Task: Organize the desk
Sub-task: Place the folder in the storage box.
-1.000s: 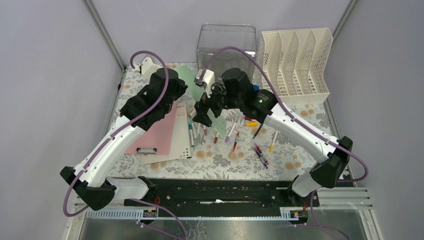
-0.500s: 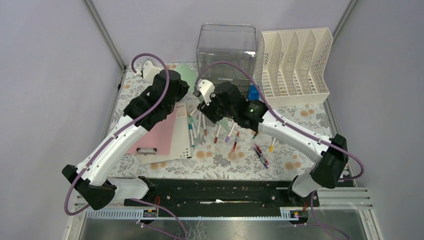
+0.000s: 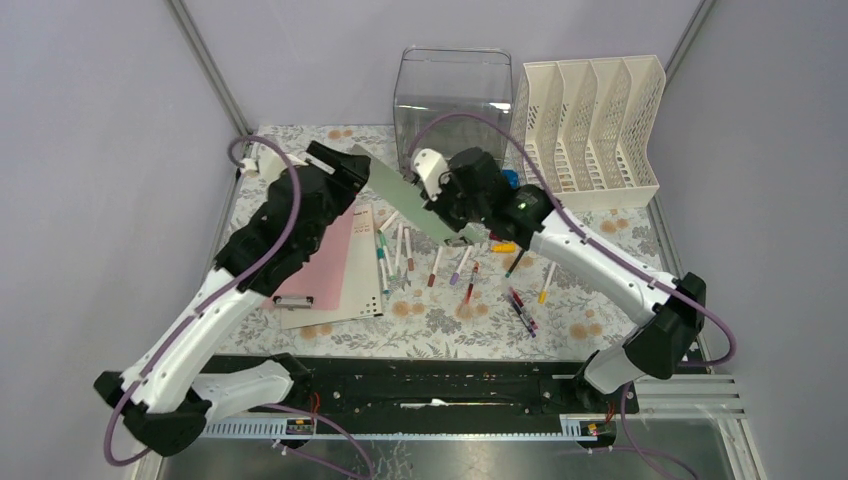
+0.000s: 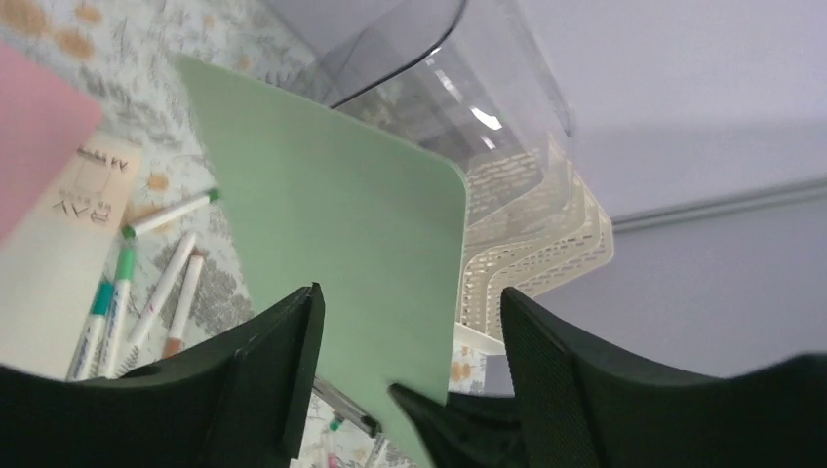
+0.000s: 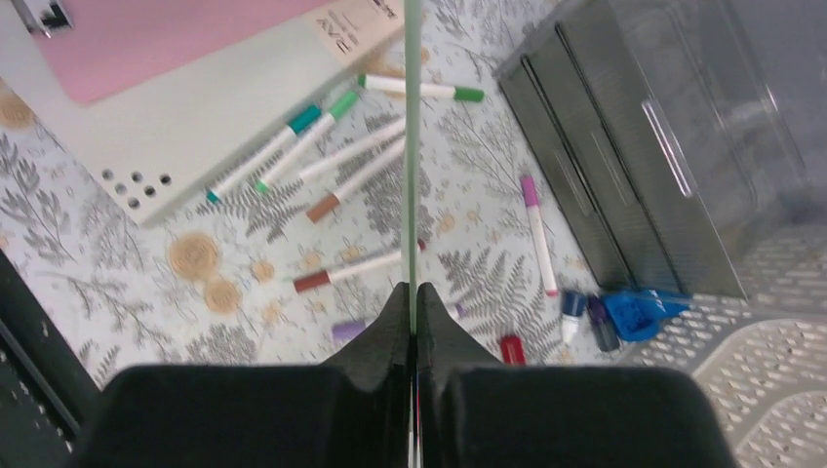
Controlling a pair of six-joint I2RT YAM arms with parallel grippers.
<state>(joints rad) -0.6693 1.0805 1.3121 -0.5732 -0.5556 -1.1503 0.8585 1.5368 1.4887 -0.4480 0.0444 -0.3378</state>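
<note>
Since the earlier view the left gripper has barely moved, and the green sheet [image 4: 341, 224] has come up off the cloth, so it now stands tilted on edge and not flat. In the right wrist view the right gripper [image 5: 412, 292] has its jaws pressed together on the sheet's near edge, with the sheet seen as a thin line running straight away from the fingers. The left gripper [image 4: 410, 297] has its jaws spread wide; the sheet's broad face fills the gap ahead of them, and I see no contact. From above, the sheet's long axis runs from upper left, by the left gripper, down to centre right, where the right gripper pinches it. Below it the desk [image 3: 615, 228] carries scattered markers [image 3: 437, 265] at centre, and a pink clipboard [image 3: 320, 265] on a white pad [image 3: 362, 285] at left. A clear bin [image 3: 450, 85] stands at the top centre and a white slotted file sorter [image 3: 590, 120] at the upper right. If the sheet belongs in that sorter, it lies to the right of the jaws, the right arm is the nearer, and the sheet's edge would need turning to line up with a slot.
</note>
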